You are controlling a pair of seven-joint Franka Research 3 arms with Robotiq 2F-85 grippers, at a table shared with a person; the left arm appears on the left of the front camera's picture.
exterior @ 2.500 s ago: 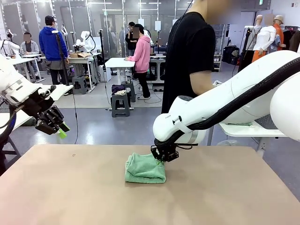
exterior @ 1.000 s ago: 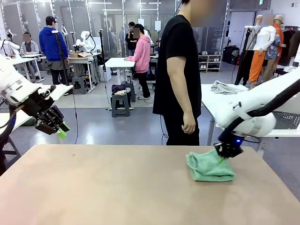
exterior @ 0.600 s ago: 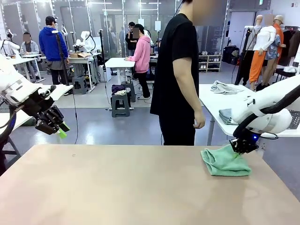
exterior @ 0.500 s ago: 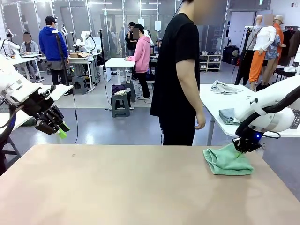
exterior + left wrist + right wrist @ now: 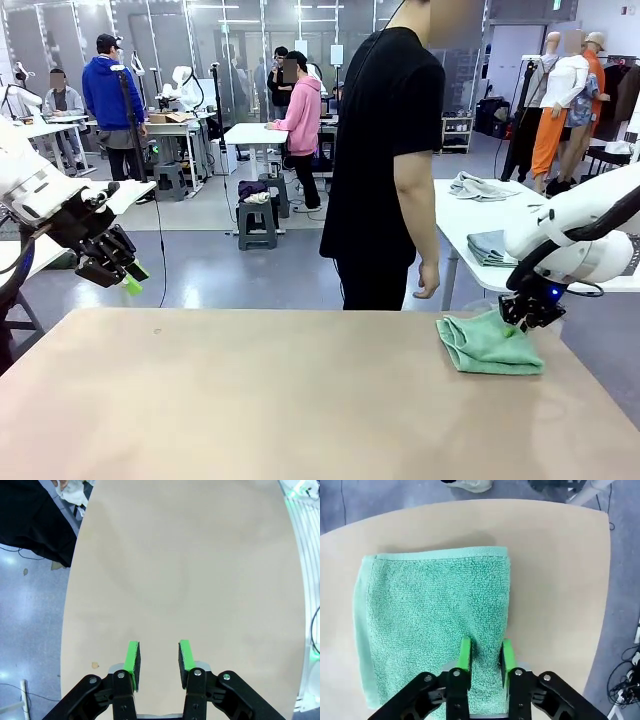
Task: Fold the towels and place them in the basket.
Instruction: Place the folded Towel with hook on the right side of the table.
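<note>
While mint green towel (image 5: 488,350) lies folded near worktop's (image 5: 250,400) far right corner, we see right gripper (image 5: 485,647) set down on its edge. Green pads stand slightly apart with terry between them. No firm pinch, they are opening. Towel corner peaks up toward that gripper. Left gripper (image 5: 158,647) hangs high off worktop's left side, pads spread, nothing between. Person (image 5: 385,150) stands at far edge, hand (image 5: 428,283) hanging near towel.

Front view faces the person (image 5: 385,150) across the table (image 5: 250,400); wrist views look down on it, right close over the towel (image 5: 490,345).
</note>
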